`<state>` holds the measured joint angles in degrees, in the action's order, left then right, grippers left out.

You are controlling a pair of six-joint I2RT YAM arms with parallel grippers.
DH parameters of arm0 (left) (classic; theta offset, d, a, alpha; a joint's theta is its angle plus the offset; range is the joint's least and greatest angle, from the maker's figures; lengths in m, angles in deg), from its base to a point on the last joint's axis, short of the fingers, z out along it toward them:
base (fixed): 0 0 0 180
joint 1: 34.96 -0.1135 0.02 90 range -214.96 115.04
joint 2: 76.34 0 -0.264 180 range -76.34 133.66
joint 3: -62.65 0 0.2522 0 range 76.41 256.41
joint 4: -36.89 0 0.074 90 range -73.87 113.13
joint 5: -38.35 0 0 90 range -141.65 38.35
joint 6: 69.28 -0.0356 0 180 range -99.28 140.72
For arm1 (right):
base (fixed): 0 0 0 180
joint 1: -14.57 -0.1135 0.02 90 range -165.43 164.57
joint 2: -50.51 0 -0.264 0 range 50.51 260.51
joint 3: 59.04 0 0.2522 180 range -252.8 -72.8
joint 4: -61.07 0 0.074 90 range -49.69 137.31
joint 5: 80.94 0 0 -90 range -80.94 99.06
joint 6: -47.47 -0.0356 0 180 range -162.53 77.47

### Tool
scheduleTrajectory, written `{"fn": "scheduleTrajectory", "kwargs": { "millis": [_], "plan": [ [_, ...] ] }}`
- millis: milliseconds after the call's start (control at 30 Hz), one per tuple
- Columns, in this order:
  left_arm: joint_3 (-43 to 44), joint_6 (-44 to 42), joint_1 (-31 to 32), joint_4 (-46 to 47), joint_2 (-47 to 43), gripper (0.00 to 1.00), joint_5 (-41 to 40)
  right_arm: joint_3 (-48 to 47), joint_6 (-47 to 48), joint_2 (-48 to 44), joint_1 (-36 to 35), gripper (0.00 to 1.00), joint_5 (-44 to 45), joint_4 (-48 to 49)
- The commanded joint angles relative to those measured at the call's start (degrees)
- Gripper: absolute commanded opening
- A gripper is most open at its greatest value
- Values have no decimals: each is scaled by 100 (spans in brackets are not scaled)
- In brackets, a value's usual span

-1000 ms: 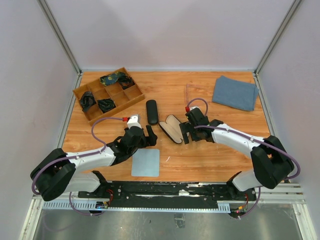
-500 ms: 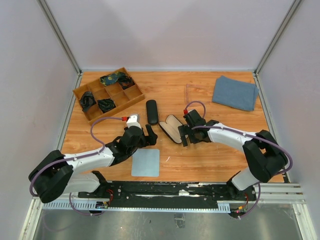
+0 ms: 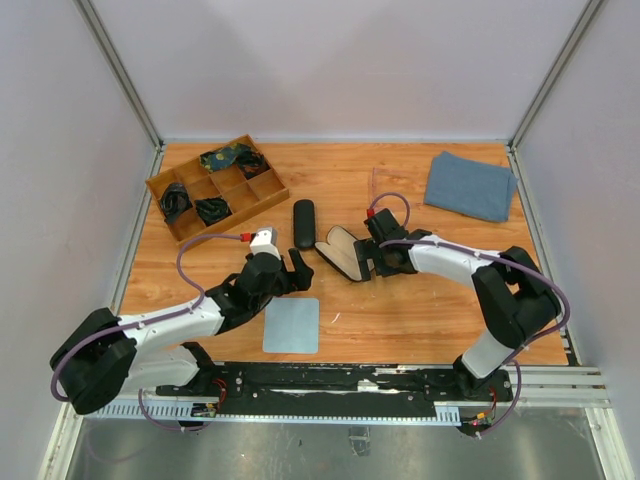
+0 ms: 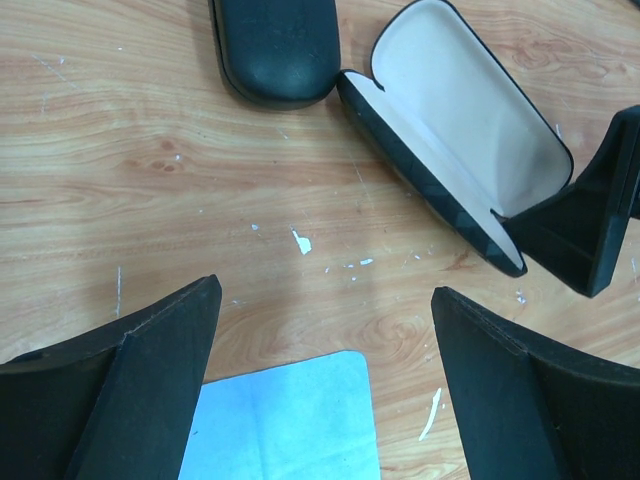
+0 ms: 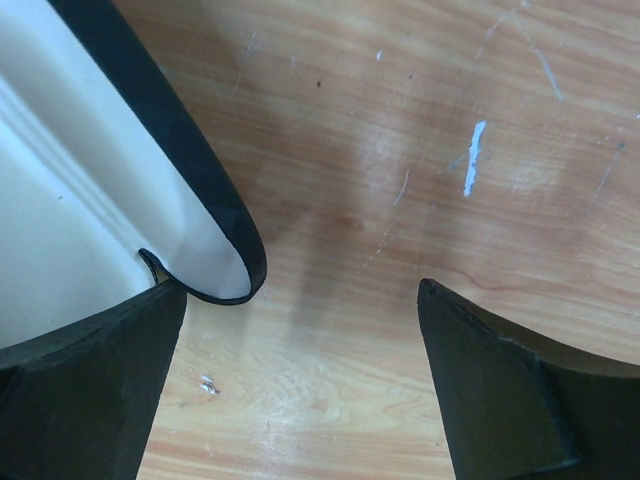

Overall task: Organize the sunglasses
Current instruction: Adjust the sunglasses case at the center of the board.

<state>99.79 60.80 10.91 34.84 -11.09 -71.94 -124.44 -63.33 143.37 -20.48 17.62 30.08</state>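
Observation:
A pale pinkish translucent pair of sunglasses point(image 3: 380, 186) lies faintly visible on the wood behind the right arm; I cannot pick out the black pair. An open black case point(image 3: 342, 253) with a pale lining point(image 4: 470, 130) lies mid-table, and a closed black case point(image 3: 303, 223) sits just left of it. My right gripper point(image 3: 368, 262) is open at the open case's right end point(image 5: 205, 235), its left finger against the rim and bare wood between the jaws. My left gripper point(image 3: 299, 272) is open and empty, low over the light blue cloth's point(image 4: 280, 420) far edge.
A wooden divider tray point(image 3: 215, 188) at the back left holds dark bundled items in several compartments. A folded grey-blue cloth point(image 3: 470, 185) lies at the back right. The square light blue cloth point(image 3: 292, 325) is near the front edge. Grey walls enclose the table.
My right gripper has slid left and slightly back, up against the open case's end, and the case has shifted a little. The left gripper has barely moved.

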Motion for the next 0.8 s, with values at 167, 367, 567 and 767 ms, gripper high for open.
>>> {"fn": "scheduleTrajectory", "kwargs": {
  "millis": [167, 367, 567, 767],
  "plan": [
    [-154, -83, -9, -11, -166, 93, 8, -326, 130, 262, 272, 98, 229, -167],
    [-205, -71, -8, -32, -230, 93, 10, -546, 300, 376, 394, 98, 168, -95],
    [-269, -46, -16, -121, -366, 93, -48, -735, 370, 564, 420, 98, 103, -35],
    [-348, 4, -10, -243, -564, 93, -84, -859, 438, 697, 519, 98, 38, 45]
  ]
}}
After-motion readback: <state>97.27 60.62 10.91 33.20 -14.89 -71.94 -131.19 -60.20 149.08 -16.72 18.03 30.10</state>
